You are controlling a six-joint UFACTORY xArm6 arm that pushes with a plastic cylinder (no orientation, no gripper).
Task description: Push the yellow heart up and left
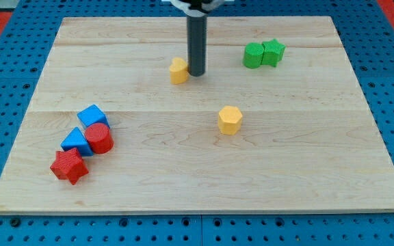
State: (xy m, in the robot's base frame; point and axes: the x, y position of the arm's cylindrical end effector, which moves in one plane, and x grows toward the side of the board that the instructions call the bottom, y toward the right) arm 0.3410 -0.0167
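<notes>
Pale wood-grain board [204, 171]: my tip [197, 74] touching yellow heart [178, 70] on its right; no gripper.

Upper right of the frame, two green blocks [263, 53] sit touching, side by side. Centre, a yellow hexagon [230, 119] stands alone. Lower left there's a tight cluster: blue cube [92, 116] on top, red cylinder [99, 138] just below it, blue triangle [76, 141] alongside, red star [69, 166] at the bottom. All on the wooden board [306, 157].
</notes>
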